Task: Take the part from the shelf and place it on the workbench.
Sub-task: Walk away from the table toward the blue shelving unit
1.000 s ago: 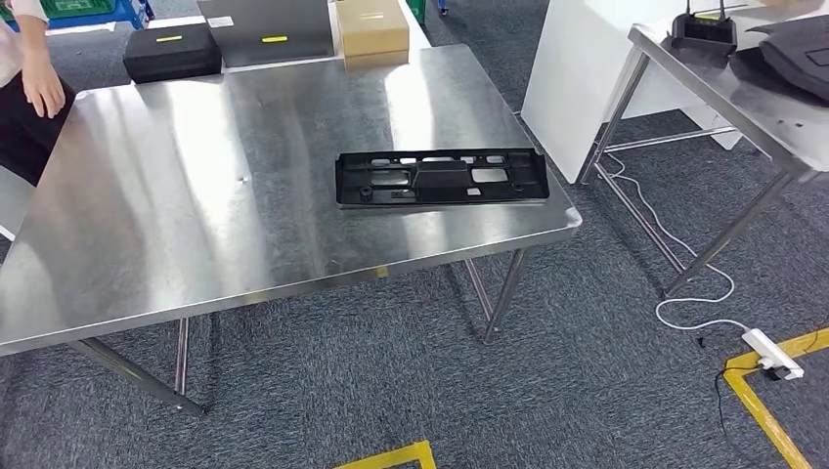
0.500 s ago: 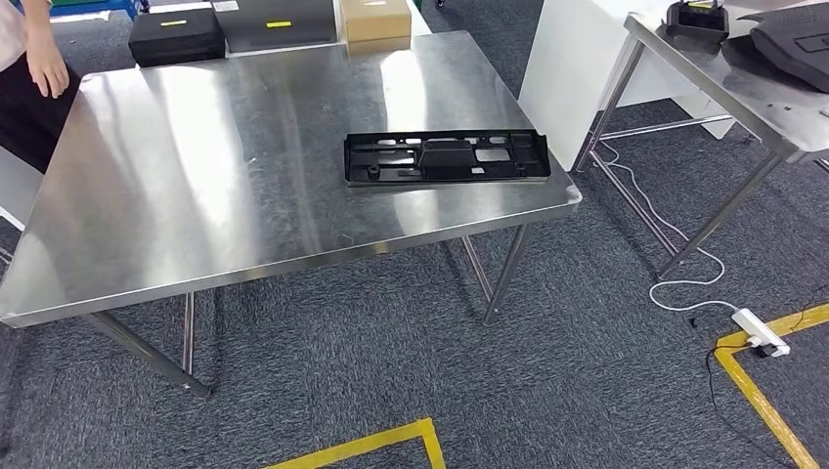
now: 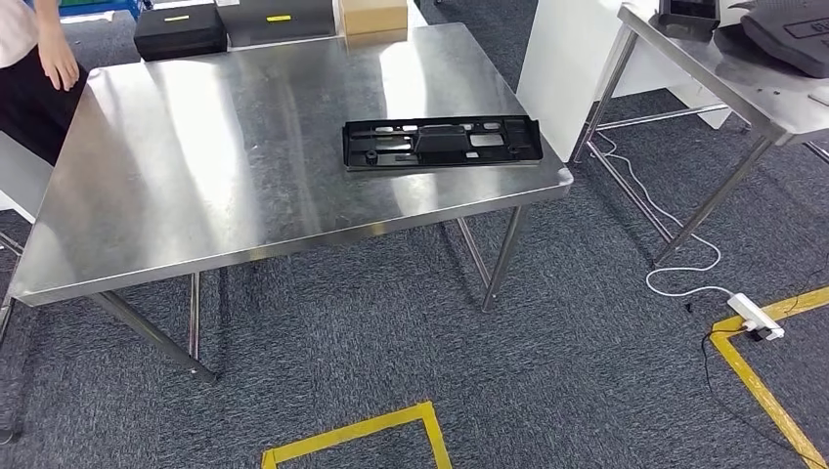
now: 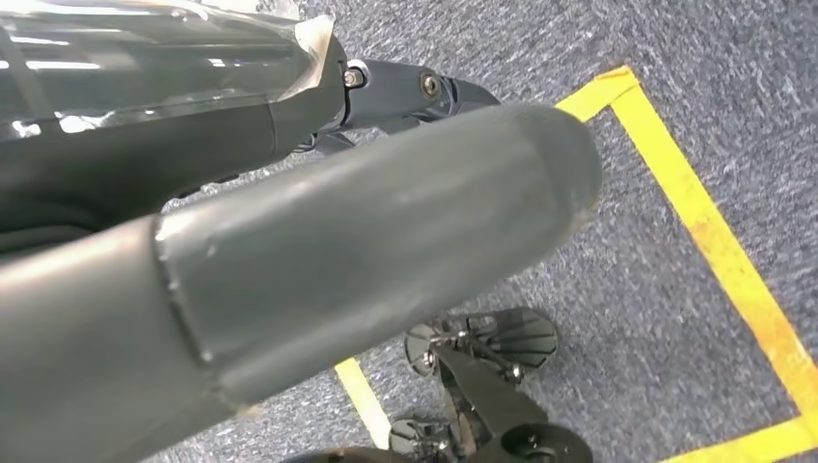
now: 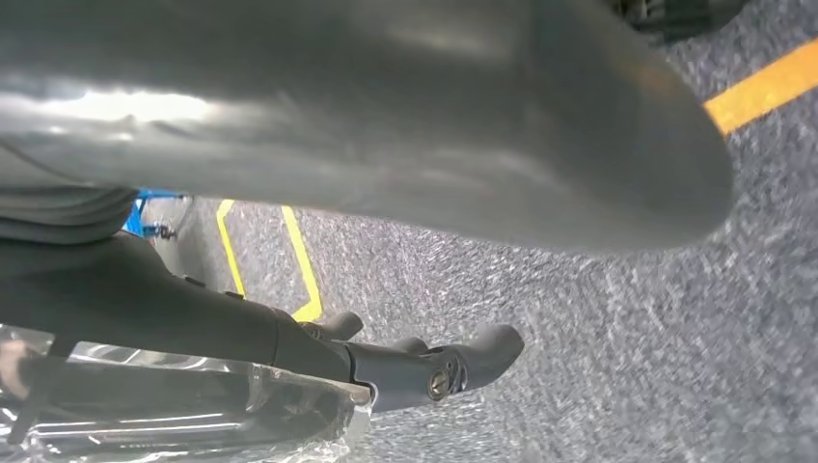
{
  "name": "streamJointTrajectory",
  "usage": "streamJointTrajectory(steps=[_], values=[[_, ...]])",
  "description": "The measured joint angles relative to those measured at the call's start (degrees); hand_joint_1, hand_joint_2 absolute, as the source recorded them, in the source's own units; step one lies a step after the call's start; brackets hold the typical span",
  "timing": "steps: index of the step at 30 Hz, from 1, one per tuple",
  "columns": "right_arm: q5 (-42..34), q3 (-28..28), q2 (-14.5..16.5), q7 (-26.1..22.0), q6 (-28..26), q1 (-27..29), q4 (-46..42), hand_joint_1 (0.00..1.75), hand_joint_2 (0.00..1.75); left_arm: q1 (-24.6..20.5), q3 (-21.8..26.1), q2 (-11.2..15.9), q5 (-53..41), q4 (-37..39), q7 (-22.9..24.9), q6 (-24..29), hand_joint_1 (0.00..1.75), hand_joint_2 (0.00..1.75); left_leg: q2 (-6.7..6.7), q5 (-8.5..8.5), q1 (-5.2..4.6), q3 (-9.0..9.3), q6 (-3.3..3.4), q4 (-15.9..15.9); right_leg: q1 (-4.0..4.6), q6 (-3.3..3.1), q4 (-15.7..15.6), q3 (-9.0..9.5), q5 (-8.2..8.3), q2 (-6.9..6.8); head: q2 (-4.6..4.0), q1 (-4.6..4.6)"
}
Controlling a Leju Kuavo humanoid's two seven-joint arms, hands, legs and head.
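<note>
A person's hand hangs at the bench's far left corner. The black part lies flat near the bench's right edge. The left hand and right hand hang over carpet, fingers apart and holding nothing.

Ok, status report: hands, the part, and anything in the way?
Left hand and right hand hang over carpet, holding nothing. Black part lies flat on the steel workbench, near its right corner. Person stands at the far left edge.
</note>
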Motion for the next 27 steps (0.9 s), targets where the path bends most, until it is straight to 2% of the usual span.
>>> streamJointTrajectory(steps=[1, 2, 4, 5, 6, 7, 9, 10, 11, 14, 16, 18, 20, 21, 22, 23, 24, 25, 26, 27], values=[[-0.01, 0.00, 0.01, 0.03, 0.01, 0.02, 0.01, 0.00, 0.00, 0.03, 0.00, 0.02, 0.00, 0.01, 0.00, 0.01, 0.00, 0.00, -0.13, -1.26, 0.12, -0.57, -0.29, 1.33, -0.26, -0.50, -0.12, -0.12, 0.41, -0.06, 0.00, -0.11], [-0.01, 0.00, 0.01, 0.06, 0.02, 0.01, 0.01, 0.00, 0.00, 0.05, -0.01, 0.04, -0.01, 0.01, 0.01, 0.01, 0.00, 0.00, -0.25, -3.27, 0.24, -1.54, -0.55, 3.78, -0.51, -0.91, -0.22, -0.27, 0.81, -0.13, 0.00, -0.19], [-0.02, 0.00, 0.01, 0.08, 0.11, 0.03, 0.01, 0.00, 0.00, 0.10, -0.01, 0.04, -0.02, 0.03, 0.02, 0.02, 0.00, 0.00, -0.34, -7.90, 0.41, -4.05, -1.01, 10.89, -0.33, -1.28, -0.11, -0.92, 1.37, -0.23, 0.00, -0.38], [-0.04, -0.01, 0.02, 0.10, 0.16, 0.07, 0.01, 0.00, 0.00, 0.12, -0.01, 0.06, -0.02, 0.04, 0.02, 0.03, 0.00, 0.00, -0.34, -9.23, 0.50, -4.94, -1.21, 13.83, -0.28, -1.27, 0.01, -1.26, 1.60, -0.24, 0.00, -0.36], [-0.06, -0.01, 0.05, 0.15, 0.20, 0.12, 0.02, 0.00, 0.00, 0.14, 0.00, 0.09, -0.02, 0.04, 0.03, 0.03, 0.00, 0.00, -0.34, -9.46, 0.61, -5.00, -1.37, 15.08, -0.26, -1.25, 0.22, -1.65, 1.78, -0.22, 0.00, -0.38], [-0.09, -0.02, 0.09, 0.19, 0.21, 0.16, 0.02, 0.00, 0.00, 0.16, 0.00, 0.13, -0.02, 0.04, 0.04, 0.04, 0.00, 0.00, -0.34, -8.65, 0.74, -4.03, -1.47, 14.22, -0.29, -1.19, 0.50, -2.02, 1.89, -0.19, 0.00, -0.37], [-0.16, -0.02, 0.16, 0.28, 0.24, 0.14, 0.03, 0.00, 0.00, 0.14, 0.00, 0.20, -0.03, 0.04, 0.05, 0.07, 0.00, 0.00, -0.44, -5.77, 1.09, 0.22, -1.60, 7.44, -0.35, -1.08, 1.30, -2.67, 1.92, -0.09, 0.00, -0.40], [-0.19, -0.02, 0.17, 0.29, 0.25, 0.10, 0.03, 0.00, 0.00, 0.10, -0.01, 0.22, -0.04, 0.04, 0.06, 0.09, 0.00, 0.00, -0.62, -4.79, 1.13, 2.06, -1.51, 4.13, -0.18, -0.90, 1.78, -3.06, 1.88, -0.05, 0.00, -0.40], [-0.21, -0.02, 0.16, 0.34, 0.28, 0.04, 0.03, 0.00, 0.00, 0.06, -0.01, 0.21, -0.05, 0.04, 0.08, 0.11, 0.00, 0.00, -0.77, -4.29, 1.12, 3.13, -1.30, 1.95, 0.01, -0.61, 2.13, -3.45, 1.93, -0.02, 0.00, -0.37], [-0.17, -0.02, 0.13, 0.52, 0.44, -0.02, 0.03, 0.00, 0.00, 0.09, 0.00, 0.15, -0.07, 0.06, 0.14, 0.15, 0.00, 0.00, -0.90, -3.70, 0.61, 2.90, -0.04, 0.96, 0.45, 0.64, 2.29, -4.37, 2.48, 0.05, 0.00, -0.28], [-0.04, -0.01, 0.07, 0.73, 0.71, 0.04, 0.03, 0.00, 0.00, 0.04, 0.00, 0.04, -0.07, 0.08, 0.17, 0.15, 0.00, 0.00, -0.70, -2.91, 0.49, 2.35, 1.11, 0.61, 0.32, 1.07, 3.69, -5.43, 1.56, 0.07, 0.00, -0.24], [0.07, 0.01, 0.05, 0.89, 1.07, 0.07, 0.03, 0.00, 0.00, -0.01, 0.00, 0.01, -0.07, 0.08, 0.23, 0.17, 0.00, 0.00, -0.45, -2.16, 0.51, 1.56, 2.01, 0.41, 0.02, 0.80, 9.25, -7.94, -1.91, 0.08, 0.00, -0.12], [0.08, 0.02, 0.07, 0.97, 1.26, 0.10, 0.03, 0.00, 0.00, 0.01, 0.01, 0.04, -0.07, 0.08, 0.30, 0.26, 0.00, 0.00, -0.31, -1.51, 0.36, 0.66, 2.26, 0.43, -0.11, 0.73, 16.65, -10.68, -5.52, 0.08, 0.00, -0.07], [0.07, 0.02, 0.05, 1.02, 1.29, 0.12, 0.03, 0.00, 0.00, 0.01, 0.02, 0.04, -0.07, 0.09, 0.32, 0.30, 0.00, 0.00, -0.26, -1.18, 0.28, 0.23, 2.24, 0.44, -0.15, 0.97, 18.51, -11.02, -6.28, 0.08, 0.00, -0.07], [0.02, 0.01, 0.03, 1.07, 1.31, 0.14, 0.03, 0.00, 0.00, 0.02, 0.02, 0.02, -0.09, 0.09, 0.32, 0.32, 0.00, 0.00, -0.25, -0.86, 0.23, -0.13, 2.14, 0.45, -0.15, 1.34, 17.92, -10.10, -6.08, 0.07, 0.00, -0.06], [-0.04, 0.01, -0.01, 1.10, 1.32, 0.13, 0.03, 0.00, 0.00, 0.02, 0.02, 0.00, -0.14, 0.09, 0.32, 0.32, 0.00, 0.00, -0.24, -0.57, 0.21, -0.44, 2.02, 0.46, -0.16, 1.73, 15.00, -8.01, -5.16, 0.06, 0.00, -0.06], [-0.10, 0.00, -0.04, 1.11, 1.32, 0.09, 0.03, 0.00, 0.00, 0.01, 0.02, -0.04, -0.22, 0.09, 0.32, 0.32, 0.00, 0.00, -0.24, -0.27, 0.20, -0.68, 1.84, 0.46, -0.18, 2.00, 10.55, -5.08, -3.96, 0.04, 0.00, -0.04], [-0.15, 0.00, -0.06, 1.11, 1.32, 0.00, 0.03, 0.00, 0.00, 0.01, 0.02, -0.08, -0.31, 0.09, 0.32, 0.32, 0.00, 0.00, -0.23, 0.01, 0.12, -0.84, 1.58, 0.50, -0.08, 2.04, 6.24, -2.53, -2.94, 0.03, 0.00, -0.07], [-0.16, 0.01, -0.07, 1.10, 1.31, -0.08, 0.03, 0.00, 0.00, 0.00, 0.02, -0.10, -0.39, 0.09, 0.32, 0.32, 0.00, 0.00, -0.21, 0.25, 0.05, -0.93, 1.29, 0.52, 0.07, 1.85, 3.07, -0.83, -2.18, 0.02, 0.00, -0.11], [-0.15, 0.01, -0.05, 1.08, 1.31, -0.14, 0.03, 0.00, 0.00, -0.01, 0.02, -0.11, -0.46, 0.09, 0.31, 0.32, 0.00, 0.00, -0.19, 0.48, 0.01, -0.98, 0.95, 0.54, 0.24, 1.53, 1.34, -0.02, -1.75, 0.03, 0.00, -0.17]])
